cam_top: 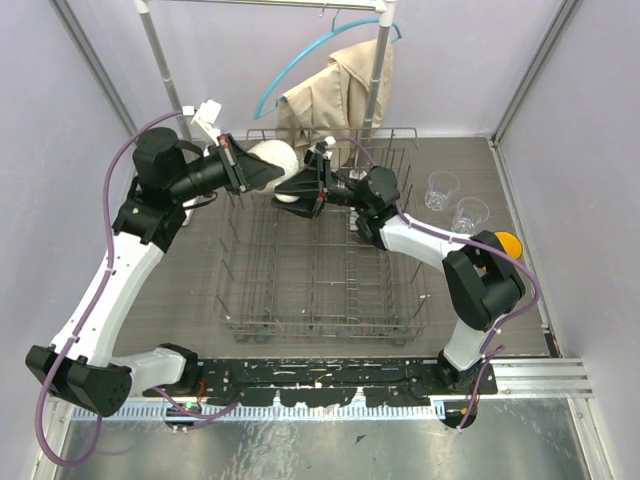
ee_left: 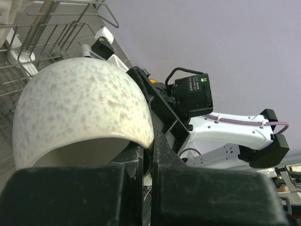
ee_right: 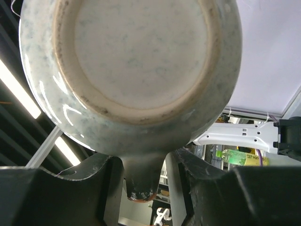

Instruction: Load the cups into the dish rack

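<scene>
A round-bellied white mug (cam_top: 276,160) (ee_left: 80,108) hangs above the far left corner of the dish rack (cam_top: 320,325). My left gripper (cam_top: 260,176) (ee_left: 151,155) is shut on its rim, one finger inside the mouth. From the right, my right gripper (cam_top: 292,190) (ee_right: 143,188) meets the same mug (ee_right: 141,61), fingers closed in on either side of its handle (ee_right: 142,181). Two clear tumblers (cam_top: 441,190) (cam_top: 470,214) and a yellow mug (cam_top: 506,243) stand on the table right of the rack. No black mug shows.
A clothes rail with a beige coat (cam_top: 340,85) and a blue hanger (cam_top: 300,70) stands just behind the rack. The rack's upright tines (ee_left: 42,52) lie under the mug. Grey walls close in left and right.
</scene>
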`<action>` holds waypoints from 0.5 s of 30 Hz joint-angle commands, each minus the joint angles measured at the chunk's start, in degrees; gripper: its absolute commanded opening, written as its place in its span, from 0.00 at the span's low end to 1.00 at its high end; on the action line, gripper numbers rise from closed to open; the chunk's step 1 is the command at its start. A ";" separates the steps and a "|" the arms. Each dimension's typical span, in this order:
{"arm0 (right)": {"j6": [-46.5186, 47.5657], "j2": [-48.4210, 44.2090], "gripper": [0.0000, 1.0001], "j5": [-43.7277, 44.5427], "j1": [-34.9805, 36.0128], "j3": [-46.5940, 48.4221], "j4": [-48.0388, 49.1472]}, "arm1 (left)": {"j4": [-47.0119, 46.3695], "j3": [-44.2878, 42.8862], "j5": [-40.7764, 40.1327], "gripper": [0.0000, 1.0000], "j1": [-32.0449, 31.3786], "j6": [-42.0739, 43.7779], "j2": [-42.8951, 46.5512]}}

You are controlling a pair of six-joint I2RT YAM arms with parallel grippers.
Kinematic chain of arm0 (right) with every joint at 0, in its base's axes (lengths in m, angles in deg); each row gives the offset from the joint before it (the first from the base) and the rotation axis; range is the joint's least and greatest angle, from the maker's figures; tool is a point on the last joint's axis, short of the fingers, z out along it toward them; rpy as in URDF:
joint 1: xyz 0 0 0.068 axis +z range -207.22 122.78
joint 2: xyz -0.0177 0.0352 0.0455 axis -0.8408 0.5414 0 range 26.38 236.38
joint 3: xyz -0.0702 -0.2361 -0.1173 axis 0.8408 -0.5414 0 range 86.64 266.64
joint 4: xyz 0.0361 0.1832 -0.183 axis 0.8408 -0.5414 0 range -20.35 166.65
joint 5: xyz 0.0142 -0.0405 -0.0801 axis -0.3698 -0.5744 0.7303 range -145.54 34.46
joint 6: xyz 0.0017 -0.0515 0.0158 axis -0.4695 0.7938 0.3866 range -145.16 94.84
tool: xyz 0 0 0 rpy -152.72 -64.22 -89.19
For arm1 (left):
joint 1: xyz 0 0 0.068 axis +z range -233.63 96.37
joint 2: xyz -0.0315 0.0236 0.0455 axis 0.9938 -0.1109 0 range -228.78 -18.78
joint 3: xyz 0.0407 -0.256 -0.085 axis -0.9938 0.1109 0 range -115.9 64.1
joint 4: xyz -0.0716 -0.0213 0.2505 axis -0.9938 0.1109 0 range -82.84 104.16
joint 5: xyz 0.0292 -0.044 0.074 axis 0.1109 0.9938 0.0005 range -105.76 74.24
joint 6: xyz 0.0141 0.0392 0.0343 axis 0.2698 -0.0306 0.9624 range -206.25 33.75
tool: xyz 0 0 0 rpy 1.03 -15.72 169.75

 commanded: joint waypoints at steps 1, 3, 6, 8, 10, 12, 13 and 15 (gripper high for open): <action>-0.44 0.42 0.43 1.54 0.51 1.92 4.31 | -8.09 -1.19 2.75 0.00 -0.27 -0.58 3.67; -0.47 0.63 0.42 2.00 0.50 1.93 4.52 | -8.00 -0.82 2.99 0.00 -0.23 -0.74 4.13; -0.77 0.71 0.42 2.44 0.50 1.89 5.15 | -7.16 -0.52 3.22 0.00 -0.23 -0.61 4.57; -0.84 0.65 0.42 2.57 0.41 2.15 5.05 | -6.97 -0.02 3.24 0.00 -0.24 -0.58 5.02; -0.99 0.48 0.41 2.83 0.33 2.21 5.05 | -6.56 0.33 3.12 0.00 -0.25 -0.25 5.38; -1.01 0.11 0.41 3.05 0.25 2.22 4.70 | -5.88 0.60 3.10 0.00 -0.23 -0.03 5.67; -0.72 -0.08 0.41 3.09 0.14 2.22 4.40 | -5.91 0.72 3.15 0.00 -0.27 -0.05 5.79; -0.39 -0.35 0.40 3.34 0.15 2.26 3.70 | -5.99 0.97 3.20 0.00 -0.28 -0.06 5.89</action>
